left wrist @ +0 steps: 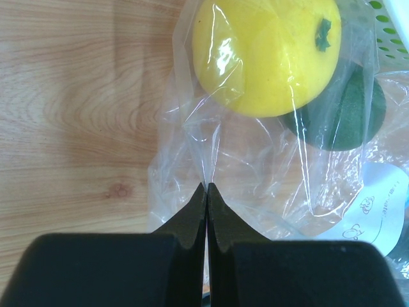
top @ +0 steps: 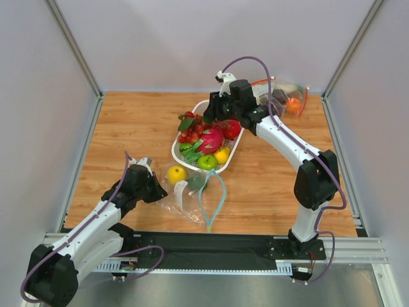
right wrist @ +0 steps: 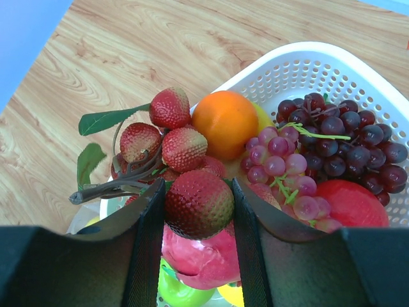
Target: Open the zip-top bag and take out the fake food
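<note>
The clear zip-top bag (top: 192, 199) with a teal zip strip (top: 216, 199) lies open on the table near the front. Inside it are a yellow lemon (left wrist: 265, 54) and a dark green fruit (left wrist: 342, 109), next to the bag's white label (left wrist: 380, 211). My left gripper (left wrist: 206, 187) is shut on a fold of the bag's plastic at its left side (top: 155, 190). My right gripper (right wrist: 198, 185) is over the white basket (top: 182, 155), shut on a red lychee (right wrist: 199, 203) of a leafy lychee bunch (right wrist: 163, 137). An orange (right wrist: 225, 123) lies in the basket.
The basket also holds purple grapes (right wrist: 332, 144), a pink dragon fruit (right wrist: 198, 262), a green apple (top: 206, 162) and a red fruit (right wrist: 351, 201). A second clear bag with a red-orange zip strip (top: 289, 97) lies at the back right. Grey walls enclose the table.
</note>
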Available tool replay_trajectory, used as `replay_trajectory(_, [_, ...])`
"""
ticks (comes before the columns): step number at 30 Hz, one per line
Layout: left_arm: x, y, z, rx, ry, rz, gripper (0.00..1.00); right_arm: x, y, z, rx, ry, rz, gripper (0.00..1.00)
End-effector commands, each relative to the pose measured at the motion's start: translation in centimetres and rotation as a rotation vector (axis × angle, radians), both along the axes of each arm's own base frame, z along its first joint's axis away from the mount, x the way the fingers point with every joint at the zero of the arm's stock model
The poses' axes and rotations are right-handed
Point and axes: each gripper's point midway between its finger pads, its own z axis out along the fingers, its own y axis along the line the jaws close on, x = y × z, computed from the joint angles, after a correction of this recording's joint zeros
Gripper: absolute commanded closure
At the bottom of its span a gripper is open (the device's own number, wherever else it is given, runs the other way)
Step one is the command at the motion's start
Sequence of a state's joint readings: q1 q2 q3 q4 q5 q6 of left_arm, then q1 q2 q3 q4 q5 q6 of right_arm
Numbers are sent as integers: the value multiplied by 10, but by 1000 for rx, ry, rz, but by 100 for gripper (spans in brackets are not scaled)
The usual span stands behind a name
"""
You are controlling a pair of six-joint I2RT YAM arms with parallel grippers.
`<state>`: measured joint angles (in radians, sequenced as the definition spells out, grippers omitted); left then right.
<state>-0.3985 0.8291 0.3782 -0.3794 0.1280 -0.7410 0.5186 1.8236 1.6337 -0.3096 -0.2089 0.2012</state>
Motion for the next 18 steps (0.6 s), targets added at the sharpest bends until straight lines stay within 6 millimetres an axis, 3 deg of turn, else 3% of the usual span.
replay_trajectory(1, [2,-2,1,-7,-19,-21,100,4,3,17,43,-51,4,96])
replay_trajectory(14, [0,-2,-3,0,-6,-27,100,5,27,-15,31,6,42,95])
replay_trajectory(18, [0,-2,-4,2,-3,-34,100,9,25,-26,6,20,28,95])
